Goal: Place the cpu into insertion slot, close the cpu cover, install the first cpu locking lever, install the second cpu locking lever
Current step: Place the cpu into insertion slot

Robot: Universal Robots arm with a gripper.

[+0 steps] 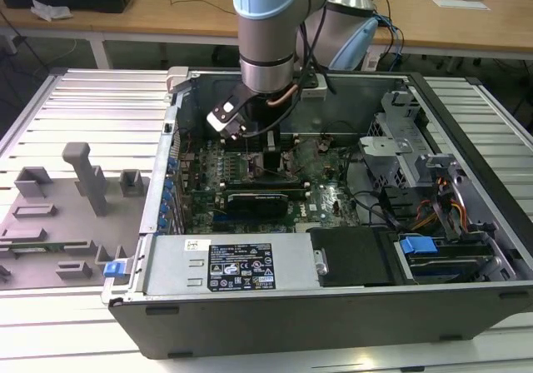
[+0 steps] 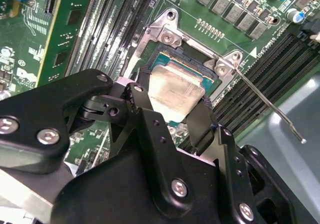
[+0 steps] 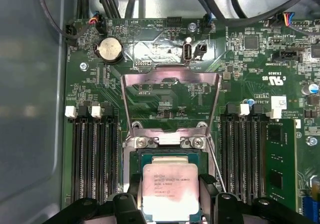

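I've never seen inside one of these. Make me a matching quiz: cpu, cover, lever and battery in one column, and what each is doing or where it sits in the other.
Things:
1. cpu
2. cover
3. lever
4. battery

States:
A. standing open on its hinge
B. thin rod sticking out from the socket's corner
C. round and silvery, set in the green board
D. between the fingers of the gripper, over the socket

Pairs: 1-D, 2-A, 3-B, 4-C
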